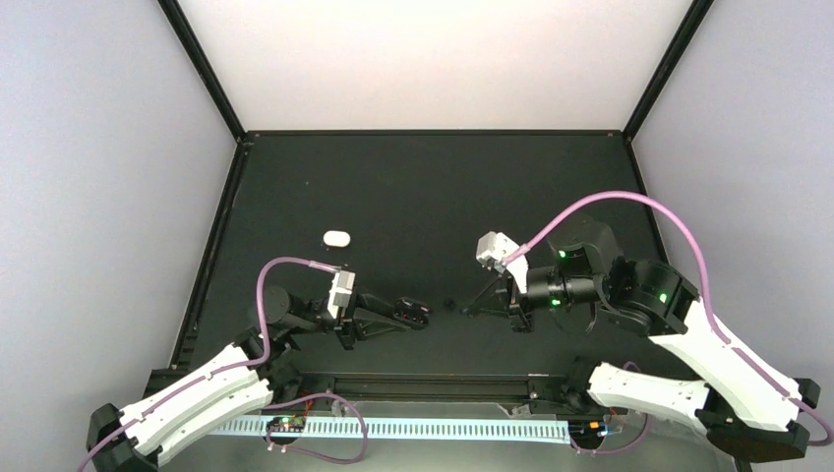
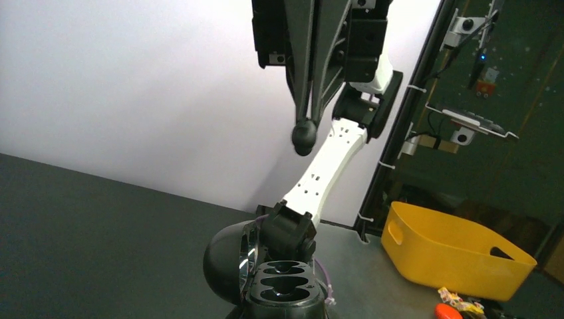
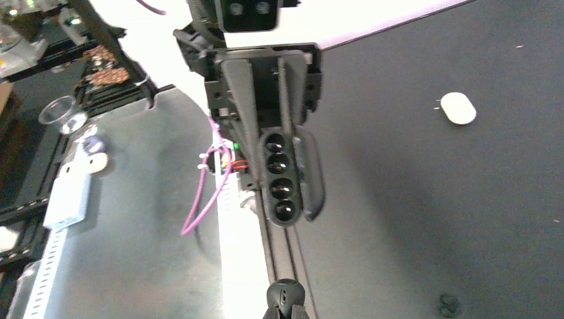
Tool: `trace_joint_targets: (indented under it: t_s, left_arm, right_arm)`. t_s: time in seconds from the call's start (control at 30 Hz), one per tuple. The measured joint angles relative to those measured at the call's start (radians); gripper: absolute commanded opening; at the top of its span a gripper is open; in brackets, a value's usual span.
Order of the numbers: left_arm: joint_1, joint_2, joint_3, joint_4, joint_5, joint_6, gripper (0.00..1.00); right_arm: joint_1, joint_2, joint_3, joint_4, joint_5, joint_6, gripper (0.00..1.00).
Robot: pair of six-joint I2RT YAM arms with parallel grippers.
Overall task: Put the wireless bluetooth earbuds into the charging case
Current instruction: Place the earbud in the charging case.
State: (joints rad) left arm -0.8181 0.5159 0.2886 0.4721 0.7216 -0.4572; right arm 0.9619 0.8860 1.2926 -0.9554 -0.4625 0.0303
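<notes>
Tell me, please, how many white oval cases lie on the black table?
1. The white case lies on the table, beyond and left of the left hand. The black case is held in the left hand.

Charging case in left tool (image 1: 423, 313); earbud in right tool (image 1: 470, 309) opposite

Left gripper (image 3: 292, 211) centre frame, fingers holding the open black charging case. White oval case (image 3: 459, 107) upper right, lying on black table (image 3: 412, 199). Right gripper (image 3: 284, 307) bottom centre, tips pinching black bud (image 3: 286, 291). Dark roundish speck (image 3: 449, 304) lower right, too faint to identify. Pink cable (image 3: 203, 193) left of centre, clear cup (image 3: 60, 111) far left.
</notes>
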Motion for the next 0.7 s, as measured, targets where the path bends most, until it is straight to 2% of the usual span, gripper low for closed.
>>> trace_joint_targets:
  t_s: [0.37,0.7]
  left_arm:
    - [-0.027,0.049,0.0,0.031,0.032,0.01,0.02]
    - [-0.055,0.045,0.003,0.03,0.042,0.035,0.02]
  right_arm:
    - [0.245,0.134,0.058,-0.014,0.084,0.02,0.01]
    - [0.289,0.174,0.072,0.041,0.152,0.032,0.01]
